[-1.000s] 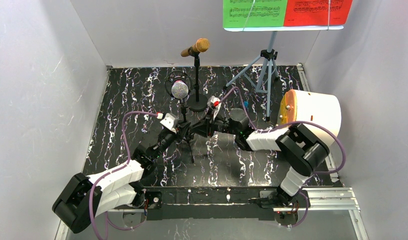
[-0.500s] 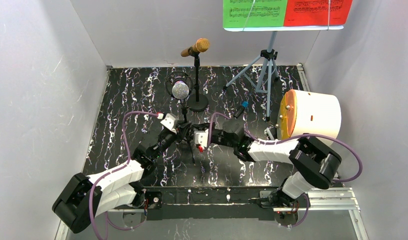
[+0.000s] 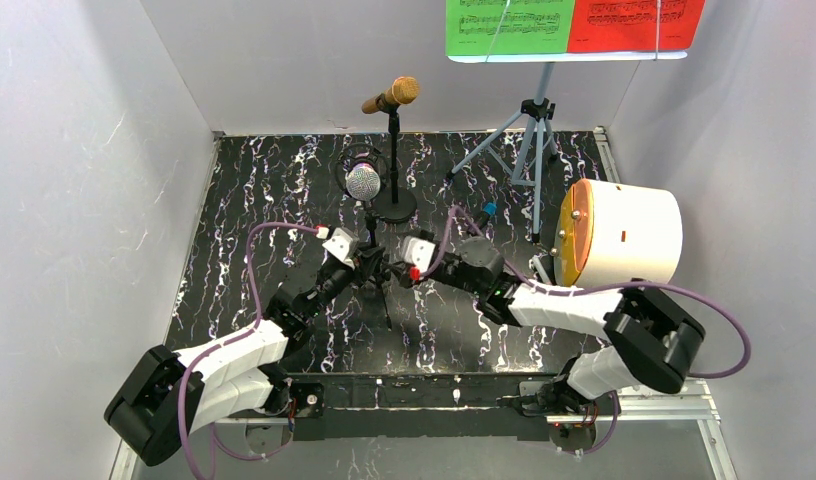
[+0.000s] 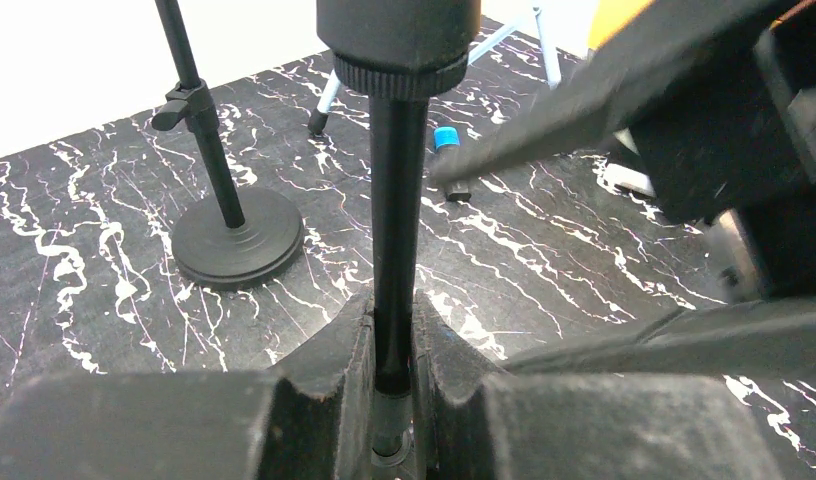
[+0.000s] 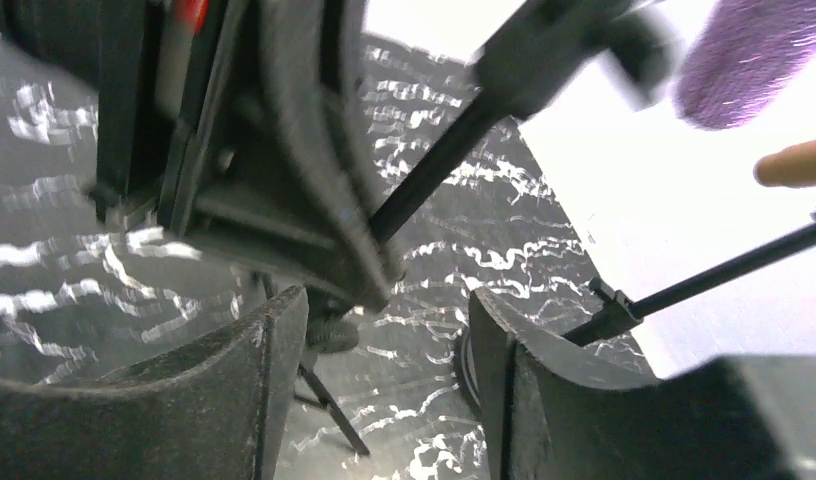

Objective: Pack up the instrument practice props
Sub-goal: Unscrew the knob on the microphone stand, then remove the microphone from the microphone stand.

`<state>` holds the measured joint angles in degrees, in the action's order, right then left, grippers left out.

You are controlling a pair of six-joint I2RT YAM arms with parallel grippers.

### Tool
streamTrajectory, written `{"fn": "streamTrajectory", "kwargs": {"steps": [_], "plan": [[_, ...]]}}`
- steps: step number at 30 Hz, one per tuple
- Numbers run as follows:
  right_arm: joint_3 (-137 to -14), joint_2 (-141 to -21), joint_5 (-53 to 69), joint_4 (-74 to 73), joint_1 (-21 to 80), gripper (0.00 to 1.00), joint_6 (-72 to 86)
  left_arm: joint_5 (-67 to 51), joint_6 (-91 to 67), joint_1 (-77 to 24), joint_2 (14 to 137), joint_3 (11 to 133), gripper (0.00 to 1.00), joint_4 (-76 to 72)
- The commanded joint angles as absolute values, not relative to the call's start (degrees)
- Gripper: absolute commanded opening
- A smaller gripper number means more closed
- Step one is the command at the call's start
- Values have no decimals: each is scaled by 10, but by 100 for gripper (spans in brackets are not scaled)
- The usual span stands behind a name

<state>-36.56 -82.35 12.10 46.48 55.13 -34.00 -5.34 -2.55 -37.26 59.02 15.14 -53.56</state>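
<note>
The purple glitter microphone [image 3: 361, 182] stands on a thin black mount with tripod legs. My left gripper [image 3: 370, 264] is shut on that mount's pole [image 4: 396, 250], well above the table. My right gripper [image 3: 400, 270] is open and empty, right beside the left one; between its fingers [image 5: 234, 390] I see a leg of the mount [image 5: 329, 405]. The gold microphone [image 3: 394, 95] sits on a black mount with a round base [image 3: 394, 210] behind. The pale blue music rack [image 3: 529, 140] with the green and red score sheets [image 3: 569, 25] stands at the back right.
A white drum-shaped container [image 3: 629, 235] with an orange face lies on its side at the right. A small blue-capped item [image 3: 489, 210] lies on the black marbled table near the tripod legs. Grey walls close in the left, back and right.
My right gripper has risen a little and turned, staying close beside the left gripper at the mount. The left gripper has kept its hold and place.
</note>
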Motion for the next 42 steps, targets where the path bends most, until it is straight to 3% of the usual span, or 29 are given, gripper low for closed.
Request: {"fn": "streamTrajectory", "kwargs": {"steps": [1, 11, 23, 27, 34, 38, 42], "plan": [[-381, -772, 99, 546, 547, 71, -145, -62, -35, -375, 598, 157, 0, -496], [-458, -782, 11, 542, 547, 76, 59, -60, -35, -376, 599, 156, 0, -497], [-496, -833, 29, 553, 547, 68, 148, -61, -37, -376, 597, 156, 0, -496], [-503, -842, 37, 550, 548, 53, 150, -64, -38, -376, 599, 158, 0, -497], [-503, -850, 59, 546, 546, 4, 127, -52, -38, -376, 589, 154, 1, -497], [-488, -850, 85, 550, 542, 1, 111, -52, -40, -376, 580, 152, 13, -497], [-462, -850, 130, 588, 536, 1, 85, -58, -42, -376, 572, 143, 34, -512]]}}
